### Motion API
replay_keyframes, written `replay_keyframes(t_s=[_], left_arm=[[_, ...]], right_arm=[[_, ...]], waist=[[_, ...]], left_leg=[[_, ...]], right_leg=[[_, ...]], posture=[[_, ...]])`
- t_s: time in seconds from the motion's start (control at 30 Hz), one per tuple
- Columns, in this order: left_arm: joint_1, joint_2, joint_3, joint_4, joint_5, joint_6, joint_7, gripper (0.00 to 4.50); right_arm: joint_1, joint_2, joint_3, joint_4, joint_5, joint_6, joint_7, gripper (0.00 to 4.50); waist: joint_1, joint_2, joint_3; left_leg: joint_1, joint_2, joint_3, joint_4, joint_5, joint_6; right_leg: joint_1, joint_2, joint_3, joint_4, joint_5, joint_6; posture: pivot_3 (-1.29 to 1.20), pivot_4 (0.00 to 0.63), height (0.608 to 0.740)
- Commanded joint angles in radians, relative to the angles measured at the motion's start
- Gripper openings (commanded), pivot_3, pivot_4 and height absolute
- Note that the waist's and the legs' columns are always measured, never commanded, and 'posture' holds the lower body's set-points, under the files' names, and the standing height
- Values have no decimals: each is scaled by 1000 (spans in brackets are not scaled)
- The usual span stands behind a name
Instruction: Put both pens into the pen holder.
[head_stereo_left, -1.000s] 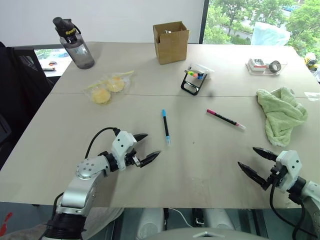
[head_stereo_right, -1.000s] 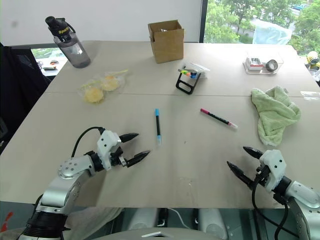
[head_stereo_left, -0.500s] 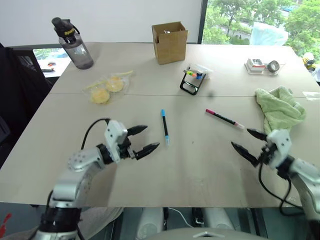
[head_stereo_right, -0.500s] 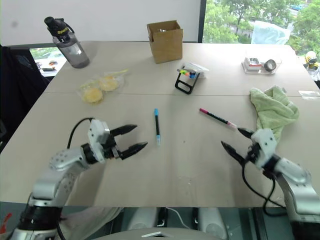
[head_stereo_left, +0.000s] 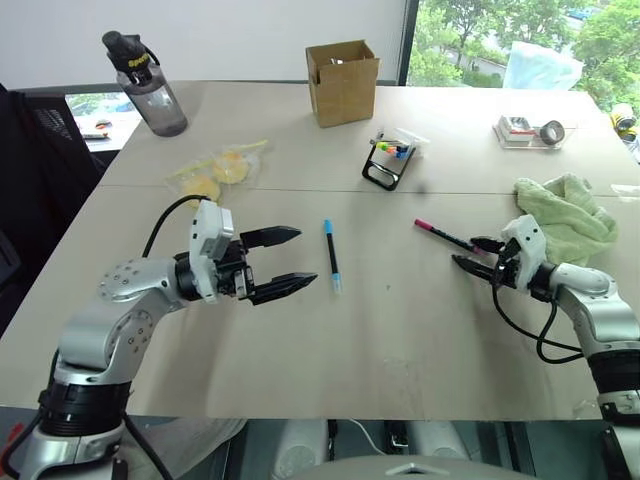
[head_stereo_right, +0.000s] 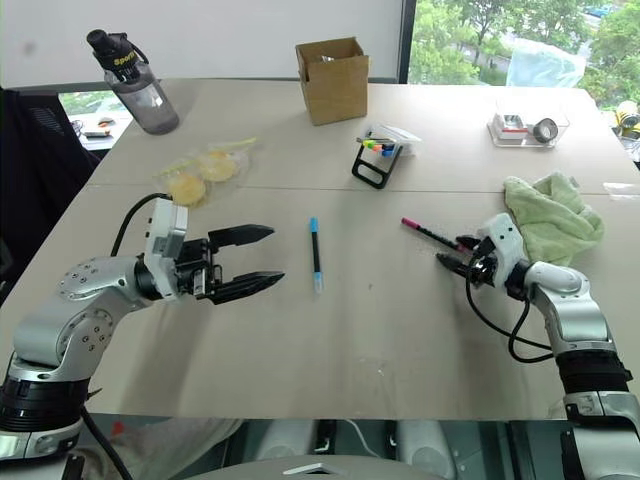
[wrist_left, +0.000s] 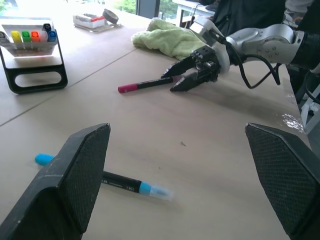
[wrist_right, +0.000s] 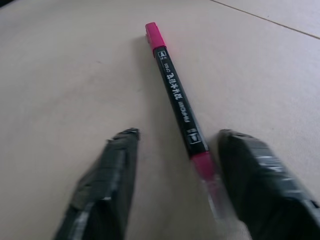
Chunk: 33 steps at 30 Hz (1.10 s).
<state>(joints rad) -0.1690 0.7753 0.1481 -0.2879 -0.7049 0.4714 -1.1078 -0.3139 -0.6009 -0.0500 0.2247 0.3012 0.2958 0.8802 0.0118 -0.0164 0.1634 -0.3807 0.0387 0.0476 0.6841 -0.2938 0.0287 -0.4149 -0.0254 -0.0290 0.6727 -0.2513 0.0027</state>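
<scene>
The black pen with blue ends (head_stereo_left: 331, 254) lies on the table's middle, just right of my left gripper (head_stereo_left: 305, 256), which hovers open and level, pointing at it. The black pen with a pink end and pale cap (head_stereo_left: 445, 236) lies further right. My right gripper (head_stereo_left: 468, 251) is low at its cap end, its fingers (wrist_right: 107, 180) standing either side of that pen (wrist_right: 177, 100) with a gap left, so it is open. The pen holder (head_stereo_left: 385, 162), a small black stand with coloured markers, is behind both pens. The left wrist view shows both pens (wrist_left: 115, 181) and the right gripper (wrist_left: 170, 82).
A cardboard box (head_stereo_left: 342, 83) stands at the back centre, with a water bottle (head_stereo_left: 150, 90) at the back left. A bag of yellow items (head_stereo_left: 218, 172) lies behind my left arm. A green towel (head_stereo_left: 565, 215) lies just right of my right gripper, with a tray (head_stereo_left: 528, 131) behind it.
My right gripper moved forward from the table's front edge to the pink pen's cap end and narrowed its fingers. My left gripper rose and turned to the right, still wide open.
</scene>
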Motion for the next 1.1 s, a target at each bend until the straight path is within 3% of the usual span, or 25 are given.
replay_keyframes(t_s=[0.03, 0.1, 0.27, 0.4, 0.67, 0.93, 1.1], left_arm=[[3, 17, 7, -23, 15, -24, -25, 4500], [-8, 8, 5, -11, 21, -33, -30, 4500], [-64, -53, -9, 35, 45, -53, 19, 4500], [-175, -293, 15, 84, -103, 142, 317, 4500], [-262, -585, 119, 96, -462, 285, 587, 4500], [-290, -597, 118, 114, -537, 315, 604, 4500], [-287, -598, 110, 112, -530, 307, 584, 2270]], right_arm=[[30, 5, 8, -37, 8, 17, 18, 749], [41, 7, 7, -54, 4, 12, 13, 20], [60, 22, -9, -145, 24, 32, -12, 19], [53, 82, -16, -344, 123, 116, -40, 19], [-1, 196, -16, -591, 306, 263, -136, 19], [-18, 199, 3, -661, 378, 307, -134, 19], [-22, 193, 17, -670, 394, 309, -123, 19]], waist=[[0, 0, 0], [0, 0, 0], [0, 0, 0], [2, 0, 1], [-2, -2, 1], [-1, -2, 1], [-1, -2, 1]], left_leg=[[0, 0, 0, 0, 0, 0], [0, 0, 0, 0, 0, 0], [0, 0, 0, 0, 0, 0], [-1, 0, 0, 2, 0, 0], [-1, 0, -2, 2, 0, -1], [-1, -2, -2, 3, 0, -1], [-1, -2, -2, 2, 1, -2]], right_leg=[[0, 0, 0, 0, 0, 0], [0, 0, 0, 1, 0, 0], [0, 0, 0, 0, 0, 0], [0, -1, 0, 2, 0, 1], [0, -2, -1, 4, 0, 1], [0, -1, -1, 4, 0, 0], [0, 4, -1, 3, 0, 0]], posture=[[0, 150, 736], [0, 150, 736], [0, 150, 736], [0, 150, 736], [0, 150, 736], [0, 150, 736], [0, 150, 736]])
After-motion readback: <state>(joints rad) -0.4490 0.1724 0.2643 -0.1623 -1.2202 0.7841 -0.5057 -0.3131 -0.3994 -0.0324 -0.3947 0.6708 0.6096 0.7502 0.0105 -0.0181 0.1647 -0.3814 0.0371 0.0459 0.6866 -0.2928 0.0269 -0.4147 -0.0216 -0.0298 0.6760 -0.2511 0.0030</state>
